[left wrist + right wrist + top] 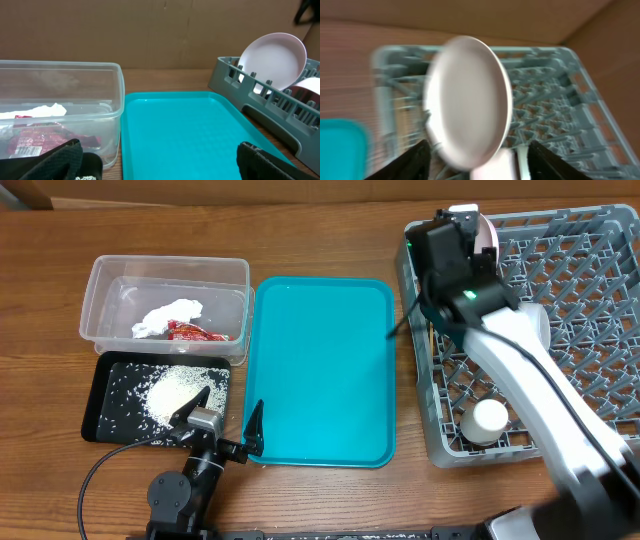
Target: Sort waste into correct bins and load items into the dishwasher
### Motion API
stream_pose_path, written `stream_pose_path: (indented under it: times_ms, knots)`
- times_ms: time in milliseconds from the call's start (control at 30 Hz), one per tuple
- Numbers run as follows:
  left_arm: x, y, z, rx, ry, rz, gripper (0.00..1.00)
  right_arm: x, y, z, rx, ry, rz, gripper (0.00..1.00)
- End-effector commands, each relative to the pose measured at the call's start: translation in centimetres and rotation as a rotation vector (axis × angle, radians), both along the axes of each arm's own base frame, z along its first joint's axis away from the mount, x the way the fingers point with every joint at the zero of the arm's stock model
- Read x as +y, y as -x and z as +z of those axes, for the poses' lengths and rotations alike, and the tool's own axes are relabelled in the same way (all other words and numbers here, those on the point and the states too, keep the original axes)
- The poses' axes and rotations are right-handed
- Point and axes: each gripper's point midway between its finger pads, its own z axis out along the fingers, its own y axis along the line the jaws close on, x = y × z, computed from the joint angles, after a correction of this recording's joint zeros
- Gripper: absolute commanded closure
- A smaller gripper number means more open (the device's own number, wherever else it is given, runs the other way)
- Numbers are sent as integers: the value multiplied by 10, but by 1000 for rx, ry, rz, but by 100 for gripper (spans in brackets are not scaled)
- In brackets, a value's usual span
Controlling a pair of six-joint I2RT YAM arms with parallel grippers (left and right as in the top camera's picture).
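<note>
Right wrist view: my right claw [477, 146], fingers spread wide to either side of the round pale pink plate [467, 100], pinching nothing. The plate stands on edge in the far left corner of the square grey plastic lattice rack [555, 90], its face tilted rather than upright. The picture is blurred, so I cannot tell whether the lower rim sits between pegs or only rests on them.

Hazard 1: a poorly seated rim could let the plate roll or fall flat across the grid once nothing steadies it.

Hazard 2: my fingers flank the plate closely, so a slanted lift away could clip its edge and tip it over the rack's low wall toward the teal rectangular serving tray [320, 370].

Left wrist view: my left claw [159, 147], also spread and holding nothing, raised near the clear plastic tub [170, 260] (red wrapper [195, 332] and white tissue [168, 317] inside). The loose white rice [180, 388] lies in the shallow black tray [110, 420]; a careless sweep there could scatter grains
</note>
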Motion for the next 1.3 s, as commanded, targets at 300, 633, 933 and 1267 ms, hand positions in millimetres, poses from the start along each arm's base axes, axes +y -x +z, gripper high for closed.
stream_pose_path:
  times_ms: [300,633,933,1267]
  knots:
    - [0,0,0,-6,8,-2,0,126,167,143,-83,-725,802,0]
    - [0,0,0,-6,8,-2,0,92,217,128,-1,-683,745,0]
    - [0,0,0,-6,8,-2,0,16,226,152,-238,-390,569,0]
    - [0,0,0,-5,8,-2,0,-27,210,135,-537,-348,417,0]
